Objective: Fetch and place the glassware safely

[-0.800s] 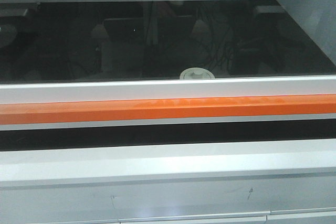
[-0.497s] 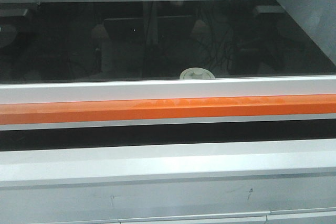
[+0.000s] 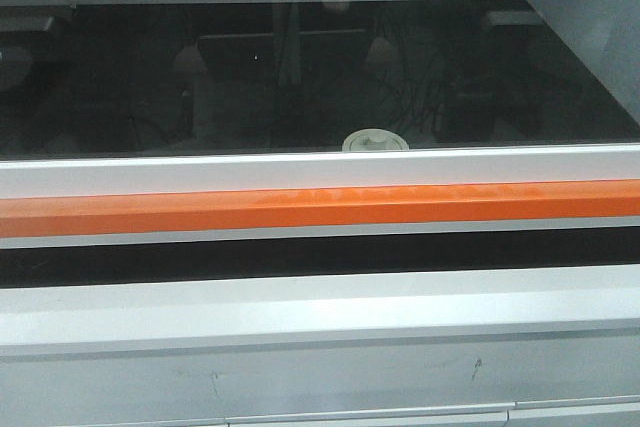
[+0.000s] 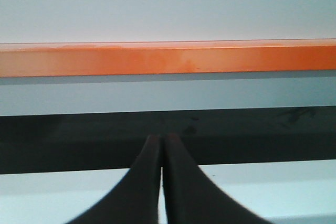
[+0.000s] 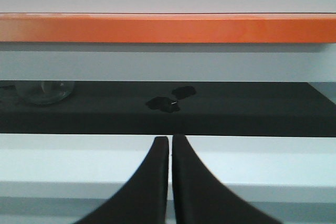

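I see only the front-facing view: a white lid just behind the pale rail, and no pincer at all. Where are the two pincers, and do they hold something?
Observer: Each wrist view shows its own. The left pincer and the right pincer are both shut and empty.
Operator: Is the glass body visible somewhere?
Observer: Yes, in the right wrist view. The jar shows its clear body in the dark band below the orange strip, far to the left of the right pincer. The rail cuts off its top.
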Tool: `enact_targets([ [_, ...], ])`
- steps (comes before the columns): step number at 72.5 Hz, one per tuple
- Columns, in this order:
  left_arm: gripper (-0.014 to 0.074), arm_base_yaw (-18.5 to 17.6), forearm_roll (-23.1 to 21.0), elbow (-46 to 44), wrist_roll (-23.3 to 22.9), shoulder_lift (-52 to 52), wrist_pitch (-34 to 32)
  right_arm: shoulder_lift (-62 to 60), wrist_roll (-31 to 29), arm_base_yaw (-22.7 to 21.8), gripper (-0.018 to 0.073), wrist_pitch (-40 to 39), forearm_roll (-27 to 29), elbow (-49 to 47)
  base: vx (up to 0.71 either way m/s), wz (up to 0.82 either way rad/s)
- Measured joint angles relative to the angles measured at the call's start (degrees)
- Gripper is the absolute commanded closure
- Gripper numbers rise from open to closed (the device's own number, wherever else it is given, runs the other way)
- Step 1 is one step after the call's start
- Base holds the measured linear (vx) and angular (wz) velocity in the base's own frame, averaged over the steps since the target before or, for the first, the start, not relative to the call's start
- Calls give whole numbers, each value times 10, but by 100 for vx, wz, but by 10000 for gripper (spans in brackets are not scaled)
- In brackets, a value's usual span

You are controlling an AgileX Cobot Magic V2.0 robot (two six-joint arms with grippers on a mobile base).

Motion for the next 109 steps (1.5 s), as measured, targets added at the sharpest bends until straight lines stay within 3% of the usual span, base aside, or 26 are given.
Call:
enact_targets([
  [43,603,0,-6,-1,-15,0,-17,0,0,0,567,-10,20,0,0,0],
  [53,603,0,-4,-46,-19,1,2,3,0,0,567,-6,36,-33,0,0],
  [79,603,0,1,-209,-18,173,39,188,-2,0,567,-5,37,-218,0,0],
  [109,603,0,1,-213,-17,207,33,283,-5,2,565,-17,38,-231,0,0],
])
